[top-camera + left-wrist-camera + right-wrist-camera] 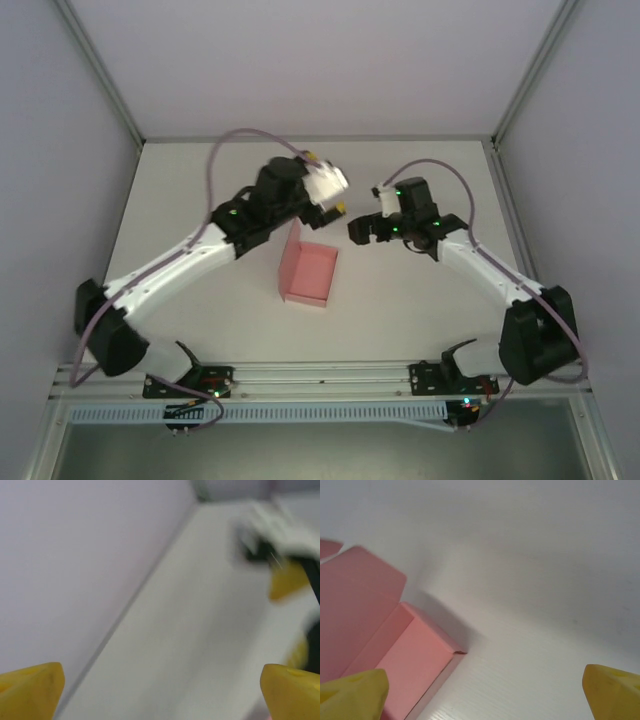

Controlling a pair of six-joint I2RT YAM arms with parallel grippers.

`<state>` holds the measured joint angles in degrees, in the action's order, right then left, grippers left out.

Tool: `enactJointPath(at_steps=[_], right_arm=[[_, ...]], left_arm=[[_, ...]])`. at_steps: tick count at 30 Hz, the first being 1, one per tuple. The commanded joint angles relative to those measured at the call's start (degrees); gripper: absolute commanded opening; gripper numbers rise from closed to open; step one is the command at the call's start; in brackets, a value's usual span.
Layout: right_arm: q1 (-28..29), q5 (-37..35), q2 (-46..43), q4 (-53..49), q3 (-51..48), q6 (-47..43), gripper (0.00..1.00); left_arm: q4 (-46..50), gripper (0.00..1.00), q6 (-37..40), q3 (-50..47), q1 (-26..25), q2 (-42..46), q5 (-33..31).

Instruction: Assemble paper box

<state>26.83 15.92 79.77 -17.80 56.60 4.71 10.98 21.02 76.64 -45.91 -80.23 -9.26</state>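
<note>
White table bears pink paper box.

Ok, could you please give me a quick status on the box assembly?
Left gripper open, empty. Right gripper open, empty. Paper box free on the table, lid flap standing open. Nothing in the way.

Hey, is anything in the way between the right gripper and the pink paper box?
Nothing visible stands in the way. The right gripper is open and hangs just beside the paper box, which sits open with its lid flap standing up. Between them there is just bare table.
</note>
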Motion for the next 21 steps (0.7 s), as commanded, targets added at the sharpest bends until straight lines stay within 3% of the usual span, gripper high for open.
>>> enactJointPath(at_steps=[1,4,9,14,15,18,21], right_arm=[[5.7,-1.4,7.4,-0.4,5.8,-7.6,0.98],[9.1,-2.9,15.5,-0.7,10.0,-8.3,0.93],[11.9,-6.4,25.7,-3.6,15.9,-7.6,0.85],[12.5,-3.8,29.2,-0.9,15.9,-5.4,0.65],[12.6,-4.8,29.7,-0.9,15.9,-4.7,0.58],[12.9,-9.1,29.7,-0.5,15.2,-2.5,0.2],[13.2,-14.5,27.9,-0.5,14.1,1.7,0.07]], left_arm=[[0.9,1.0,-30.6,-6.2,8.5,6.1,-7.2],[4.0,1.0,-41.7,-14.9,15.7,13.4,-6.8],[8.3,1.0,-44.4,-25.9,19.2,21.3,-6.7],[12.2,1.0,-46.2,-28.5,20.0,23.8,-8.9],[11.9,1.0,-46.5,-28.9,20.2,23.9,-9.1],[10.9,1.0,-46.8,-29.1,20.4,23.5,-9.4],[11.3,1.0,-47.8,-28.5,20.6,22.6,-11.2]])
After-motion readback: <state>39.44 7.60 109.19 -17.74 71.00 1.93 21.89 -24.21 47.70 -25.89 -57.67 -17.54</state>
